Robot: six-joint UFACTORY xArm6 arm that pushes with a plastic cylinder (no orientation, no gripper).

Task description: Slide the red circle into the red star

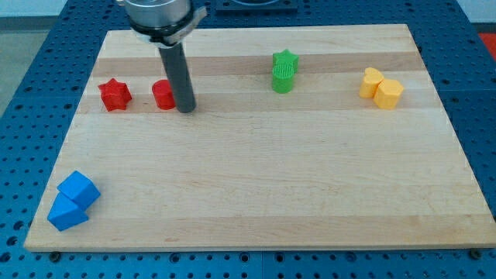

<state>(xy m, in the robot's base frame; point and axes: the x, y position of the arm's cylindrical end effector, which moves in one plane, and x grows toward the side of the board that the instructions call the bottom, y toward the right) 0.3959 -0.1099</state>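
Observation:
The red circle [163, 94] lies on the wooden board at the upper left. The red star [115, 94] lies to its left, a short gap apart. My tip [186, 109] stands right next to the red circle on its right side, touching or nearly touching it. The rod partly hides the circle's right edge.
A green star [285, 60] and a green round block [283, 79] sit together at top centre. Two yellow blocks [380, 87] sit at the upper right. Two blue blocks [73, 201] sit at the lower left near the board's [256, 178] edge.

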